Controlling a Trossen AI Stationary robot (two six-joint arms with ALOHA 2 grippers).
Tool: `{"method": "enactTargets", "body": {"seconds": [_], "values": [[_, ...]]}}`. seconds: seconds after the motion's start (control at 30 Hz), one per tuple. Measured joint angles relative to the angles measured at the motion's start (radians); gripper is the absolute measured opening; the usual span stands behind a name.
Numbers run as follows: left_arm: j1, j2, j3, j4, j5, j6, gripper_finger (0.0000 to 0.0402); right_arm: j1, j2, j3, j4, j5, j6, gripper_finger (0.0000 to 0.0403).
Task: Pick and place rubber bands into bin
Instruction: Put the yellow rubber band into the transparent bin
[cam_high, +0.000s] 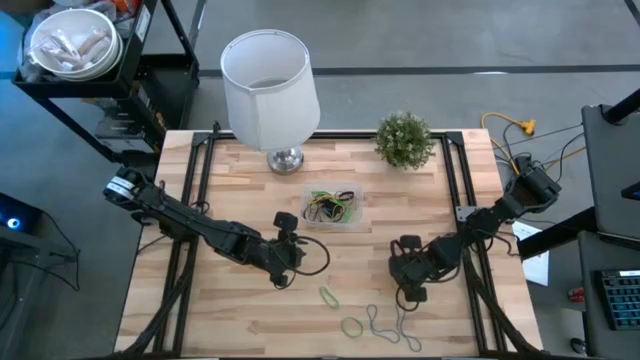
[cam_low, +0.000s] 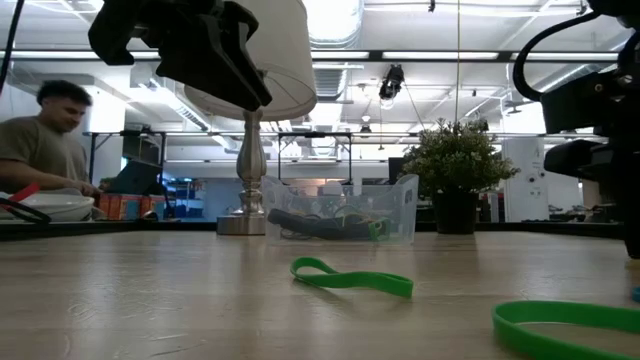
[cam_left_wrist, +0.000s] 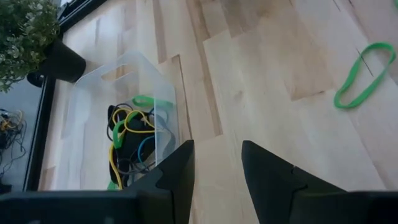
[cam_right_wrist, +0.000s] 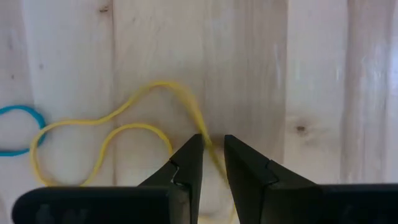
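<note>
Yellow rubber band (cam_right_wrist: 124, 124) runs sideways, right claw (cam_right_wrist: 213, 155) part open around it; left claw (cam_left_wrist: 217, 168) open.

White lampshade (cam_high: 266, 85) on a chrome lamp base (cam_high: 285, 159) at twelve o'clock; potted plant (cam_high: 404, 139) at one o'clock; seated person (cam_low: 45, 135) (low view)

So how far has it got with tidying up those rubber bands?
Partway. Several bands already lie in the clear bin. Right now the right tool has its fingers narrowed around a yellow band on the table, which is not yet pinched or lifted; the left tool hangs open and empty near the bin. Still to collect: two green bands, a grey twisted one and a blue one.
</note>
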Motion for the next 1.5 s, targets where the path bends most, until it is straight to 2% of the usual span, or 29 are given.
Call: {"method": "enactTargets", "body": {"seconds": [0.4, 0.6, 0.8, 1.17, 1.5], "values": [[-0.023, 0.002, 0.000, -0.016, 0.001, -0.086, 0.0118, 0.001, 0.011, -0.002, 0.005, -0.028, 0.002, 0.0062], [-0.055, 0.002, 0.000, -0.016, 0.001, -0.131, 0.0118, 0.001, 0.029, -0.001, 0.005, -0.041, -0.006, 0.0016], [-0.096, 0.003, 0.004, -0.016, 0.001, -0.146, 0.0118, 0.006, 0.030, 0.008, 0.001, 0.012, -0.043, 0.0008], [-0.176, -0.033, 0.011, -0.017, -0.029, -0.156, 0.0118, 0.010, 0.033, 0.150, -0.032, 0.274, -0.293, 0.0008], [-0.282, -0.068, 0.010, -0.023, -0.100, -0.205, 0.0118, 0.008, 0.032, 0.304, -0.033, 0.579, -0.589, 0.0008]]}}
